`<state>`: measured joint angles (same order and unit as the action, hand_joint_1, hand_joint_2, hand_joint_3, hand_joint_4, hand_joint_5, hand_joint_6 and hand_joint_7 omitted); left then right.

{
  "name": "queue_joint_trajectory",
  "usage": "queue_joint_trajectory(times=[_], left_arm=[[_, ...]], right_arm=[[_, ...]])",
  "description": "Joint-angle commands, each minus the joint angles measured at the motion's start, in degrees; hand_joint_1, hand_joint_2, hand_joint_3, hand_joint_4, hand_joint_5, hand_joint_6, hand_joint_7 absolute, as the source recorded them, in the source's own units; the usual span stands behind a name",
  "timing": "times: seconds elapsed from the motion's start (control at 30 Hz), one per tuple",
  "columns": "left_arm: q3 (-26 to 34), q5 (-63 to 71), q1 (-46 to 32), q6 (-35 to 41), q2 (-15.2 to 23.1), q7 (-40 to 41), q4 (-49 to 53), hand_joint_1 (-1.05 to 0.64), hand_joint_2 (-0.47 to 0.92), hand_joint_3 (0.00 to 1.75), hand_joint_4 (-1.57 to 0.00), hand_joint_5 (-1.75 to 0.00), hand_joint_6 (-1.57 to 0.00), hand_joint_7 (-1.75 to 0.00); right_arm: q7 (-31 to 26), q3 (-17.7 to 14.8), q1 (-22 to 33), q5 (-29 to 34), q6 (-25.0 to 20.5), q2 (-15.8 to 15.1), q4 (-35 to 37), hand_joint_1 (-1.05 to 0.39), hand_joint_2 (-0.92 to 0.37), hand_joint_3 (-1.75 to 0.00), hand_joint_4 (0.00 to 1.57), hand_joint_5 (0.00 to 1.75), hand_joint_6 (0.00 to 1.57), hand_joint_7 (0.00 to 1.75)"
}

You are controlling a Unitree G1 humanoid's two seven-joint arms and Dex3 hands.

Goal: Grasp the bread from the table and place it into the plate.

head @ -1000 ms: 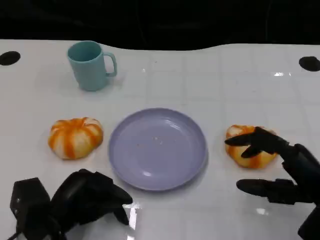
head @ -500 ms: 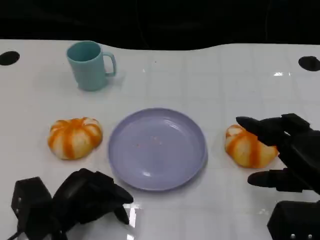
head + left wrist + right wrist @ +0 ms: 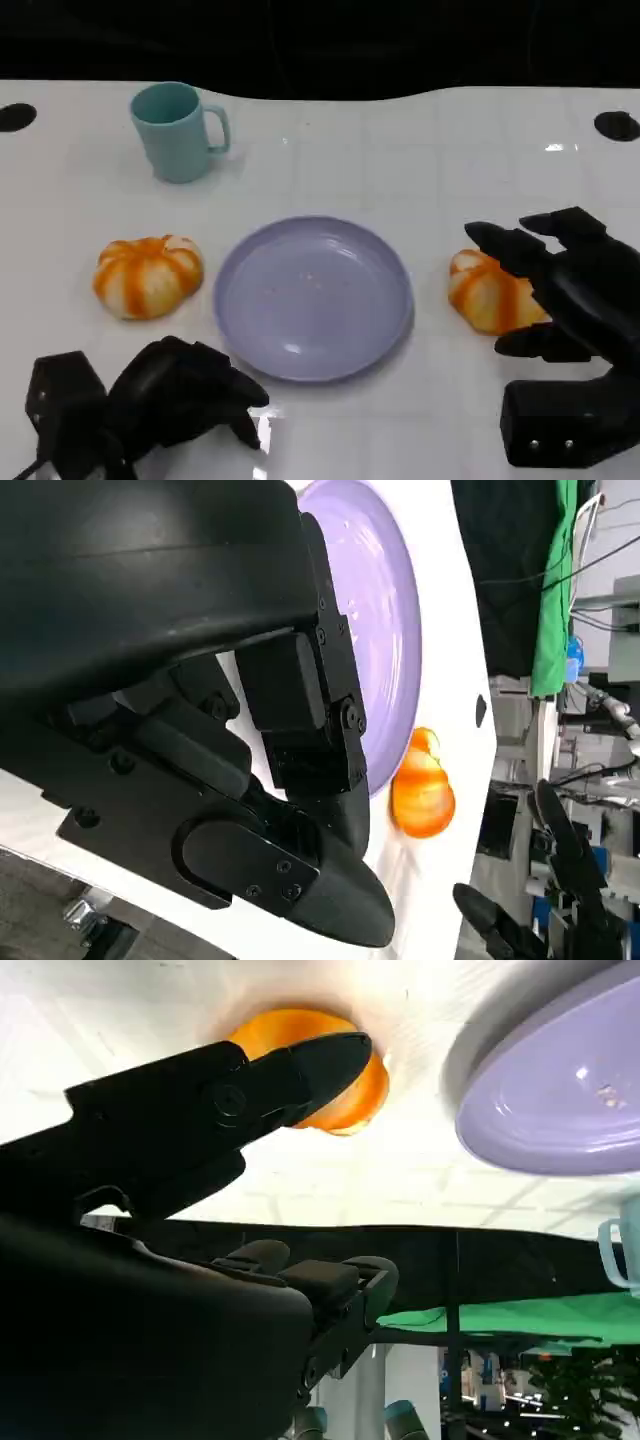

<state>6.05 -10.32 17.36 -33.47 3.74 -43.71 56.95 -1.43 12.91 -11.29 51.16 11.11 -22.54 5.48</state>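
Since a second ago the right hand (image 3: 560, 300) has swung across over the right bun (image 3: 490, 292): earlier its fingers were poking in from the side, now the whole hand sits further in, hanging over the bun's right half. Nothing else has really budged; both buns, plate and mug sit where they were, give or take a small camera shift.

Going big to small: the white table (image 3: 420, 150) holds everything. The purple plate (image 3: 312, 297) sits dead centre and has no bread on it. The left hand (image 3: 150, 405) is parked near the front edge with its fingers curled in on nothing, just short of the plate's near-left rim. The right hand has its fingers spread apart, upper ones reaching over the bun and a lower one out in front of it, so it's cupped around but not closed. From the right wrist view a fingertip (image 3: 330, 1060) lies right against the bun (image 3: 320, 1070); whether it's actually touching, I can't tell. The other bun (image 3: 148, 275) sits left of the plate, well apart from either hand. The teal mug (image 3: 178, 130) is off at the back left.

Progress-wise I'd say it's early. The reach looks about done, but the grasp hasn't closed, and lifting, carrying over and setting the bun on the plate are all still left.
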Motion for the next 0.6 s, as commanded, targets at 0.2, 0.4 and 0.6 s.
queue_joint_trajectory(times=[0.2, 0.4, 0.6], left_arm=[[0.1, 0.0, -0.1, -0.7, 0.9, 0.4, -0.1, -1.05, 0.84, 0.0, -1.29, -0.9, -1.57, -0.1], [0.2, -0.4, -0.4, -1.1, 0.9, -0.3, -0.2, -1.05, 0.84, 0.0, -1.28, -0.89, -1.56, -0.09], [0.2, -0.6, -0.6, -1.2, 0.9, -0.6, -0.4, -1.05, 0.84, 0.0, -1.27, -0.89, -1.56, -0.08]], right_arm=[[-2.2, 5.0, -7.1, 2.8, -4.0, 1.4, 9.8, -0.67, -0.78, 0.0, 0.03, 0.56, 0.25, 0.02], [-6.3, 9.2, -13.4, 3.6, -5.5, 3.5, 22.5, -0.66, -0.76, 0.0, 0.04, 0.55, 0.26, 0.02], [-10.5, 12.9, -18.2, 3.0, -6.3, 5.3, 34.1, -0.66, -0.77, 0.0, 0.06, 0.48, 0.26, 0.01]])
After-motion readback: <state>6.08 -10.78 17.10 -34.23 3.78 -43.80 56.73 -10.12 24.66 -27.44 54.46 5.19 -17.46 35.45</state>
